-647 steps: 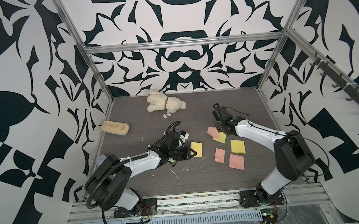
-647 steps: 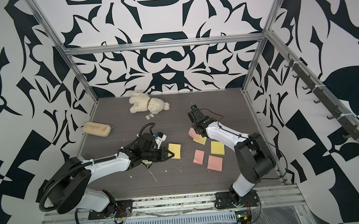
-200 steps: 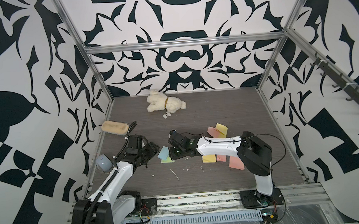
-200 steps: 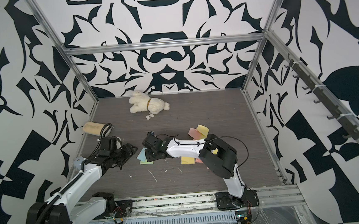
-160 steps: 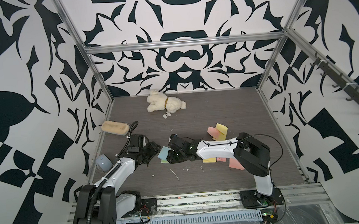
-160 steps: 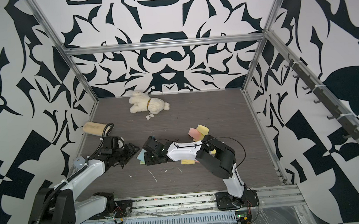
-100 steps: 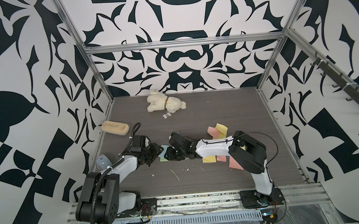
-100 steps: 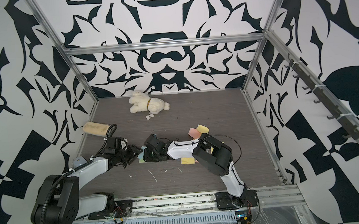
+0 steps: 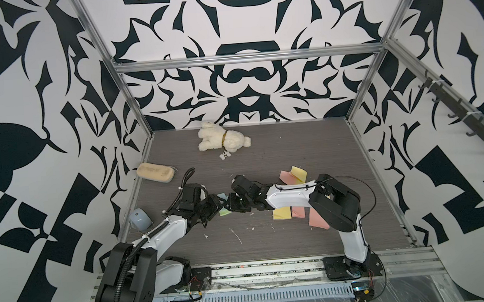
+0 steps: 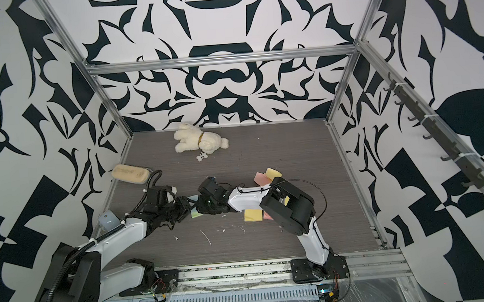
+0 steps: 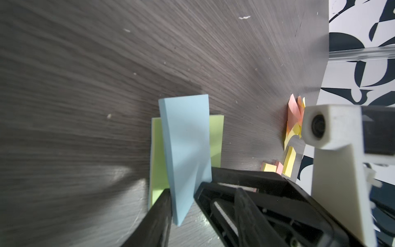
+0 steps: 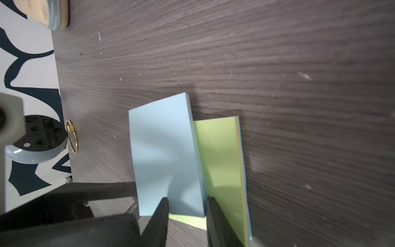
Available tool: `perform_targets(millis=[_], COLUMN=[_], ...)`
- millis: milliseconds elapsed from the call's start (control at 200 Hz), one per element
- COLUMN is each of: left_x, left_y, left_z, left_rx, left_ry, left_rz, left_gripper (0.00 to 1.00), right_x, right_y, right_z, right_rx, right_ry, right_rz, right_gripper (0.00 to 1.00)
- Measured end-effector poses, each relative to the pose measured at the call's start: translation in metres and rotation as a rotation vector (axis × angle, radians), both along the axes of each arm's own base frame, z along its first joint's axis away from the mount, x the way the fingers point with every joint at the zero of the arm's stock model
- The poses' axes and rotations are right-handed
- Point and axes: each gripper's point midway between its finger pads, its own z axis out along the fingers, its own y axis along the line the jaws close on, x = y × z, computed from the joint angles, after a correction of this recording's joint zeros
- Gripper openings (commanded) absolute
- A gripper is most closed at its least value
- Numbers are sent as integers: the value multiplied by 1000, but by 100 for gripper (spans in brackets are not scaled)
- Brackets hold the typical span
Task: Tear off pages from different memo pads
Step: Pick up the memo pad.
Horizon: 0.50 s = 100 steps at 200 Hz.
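Table: a dark grey wood-look table (image 9: 292, 142) stands inside walls with black and white shapes.
Blue pad: a bendy light blue square memo pad (image 11: 186, 139) is near the middle of the table, a bit toward the left edge. One side is tipped up, and it leans over the green one.
Green pad: a light green square memo pad (image 11: 215, 139) lies flat under it. Thin yellow and blue layers show along one side.
Right gripper: the black right gripper (image 12: 187, 200) has a finger on each side of the blue pad's corner and is closing on it. The paper bends there.
Left gripper: the black left gripper (image 9: 215, 207) meets it from the other side. Its fingers are apart, and one finger (image 11: 160, 213) touches the blue pad. I cannot tell if it is squeezing.
Loose pages: a yellow square paper sheet (image 9: 282, 213) and a pink square paper sheet (image 9: 318, 223) lie flat toward the right edge, partly under the right arm.
Further back: a curled pink paper sheet (image 9: 287, 177) sits just beside a yellow square memo pad (image 9: 299, 173).
Other things: a fluffy cream toy dog (image 9: 224, 138) lies near the back edge. A long tan sponge block (image 9: 154, 171) and a small round blue-grey thing (image 9: 140, 220) sit by the left edge.
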Motion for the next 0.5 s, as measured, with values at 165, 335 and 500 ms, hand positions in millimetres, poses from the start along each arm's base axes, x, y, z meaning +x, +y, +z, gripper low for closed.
perform_targets(millis=[165, 335, 500], left_x=[-1, -2, -5], left_y=[0, 0, 2], left_z=[-2, -4, -9], left_rx=[2, 4, 10], left_ry=[3, 9, 25], left_rz=[-1, -1, 3], left_gripper=[49, 49, 50], right_x=[1, 3, 3], right_y=[-1, -3, -2], right_z=[-1, -2, -1], right_rx=[0, -2, 5], right_ry=[2, 5, 6], right_rz=[-6, -15, -14], right_gripper=[25, 12, 0])
